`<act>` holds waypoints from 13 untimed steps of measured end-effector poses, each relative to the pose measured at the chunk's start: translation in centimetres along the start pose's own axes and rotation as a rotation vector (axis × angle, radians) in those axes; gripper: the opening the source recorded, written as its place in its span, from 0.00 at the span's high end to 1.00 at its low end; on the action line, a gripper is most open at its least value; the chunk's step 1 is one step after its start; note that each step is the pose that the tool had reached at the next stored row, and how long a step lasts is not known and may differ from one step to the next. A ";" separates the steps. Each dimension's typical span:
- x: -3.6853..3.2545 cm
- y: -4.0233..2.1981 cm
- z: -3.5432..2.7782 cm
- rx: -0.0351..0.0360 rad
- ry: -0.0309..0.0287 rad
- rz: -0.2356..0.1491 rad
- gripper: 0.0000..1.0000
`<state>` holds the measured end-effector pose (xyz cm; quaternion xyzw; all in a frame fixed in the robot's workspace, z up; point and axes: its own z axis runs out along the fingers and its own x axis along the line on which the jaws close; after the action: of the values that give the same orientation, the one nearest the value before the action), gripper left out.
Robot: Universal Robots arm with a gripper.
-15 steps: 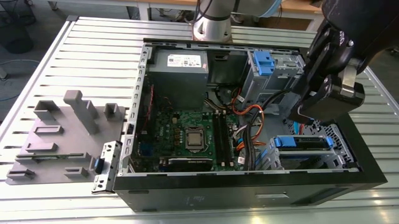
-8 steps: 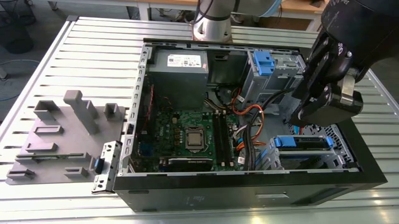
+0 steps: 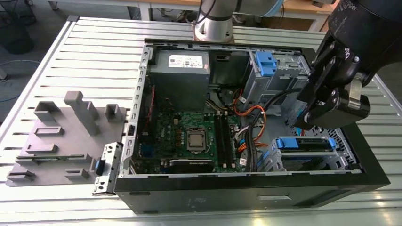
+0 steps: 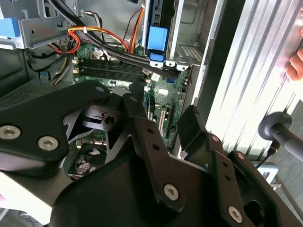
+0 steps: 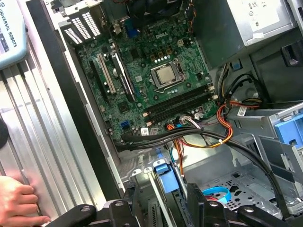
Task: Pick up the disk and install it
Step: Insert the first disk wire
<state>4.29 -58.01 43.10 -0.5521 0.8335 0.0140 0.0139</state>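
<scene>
Gripper (image 3: pixel 314 120) hangs above the open computer case (image 3: pixel 251 186), at the drive-bay end. In both wrist views its fingers (image 4: pixel 194 118) stand partway apart. We see motherboard (image 5: pixel 142 80) through the gap and nothing gripped between them.

The disk (image 3: pixel 306 143) is just below the gripper, standing on edge in the lower bay. Its blue bracket shows at both ends, with a dark labelled strip between. We cannot tell whether the fingertips touch it. To us it looks seated in the bay, or nearly so.

Handling, as we judge it:
- The disk is a stiff metal body, dense for its size, and it will not give under the pads.
- Its faces are smooth and likely slick.
- It is sensitive to knocks, so it wants no dropping or jamming.
- The plastic bracket probably flexes, and its end tabs are poor places to pinch.
- We would take hold across the two broad flat faces near the middle, clear of the connector end.

Count:
- One disk.
- One small blue clip (image 3: pixel 266 63) with no drive, on the upper cage beyond the gripper.
- One grey box (image 3: pixel 179 61) with a white sticker, well apart from the gripper across the case.
- One processor (image 3: pixel 196 140).
- One grey moulded fixture (image 3: pixel 63 136) outside the case, farthest from the gripper.
- One hand (image 5: pixel 19 203), resting on the slatted table (image 3: pixel 94 56) near the gripper's side of the case.
</scene>
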 end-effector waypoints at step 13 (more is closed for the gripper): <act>-0.03 -0.07 0.14 -0.0051 0.0009 -0.130 0.45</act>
<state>4.37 -58.00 42.96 -0.6053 0.7958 0.0150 0.0130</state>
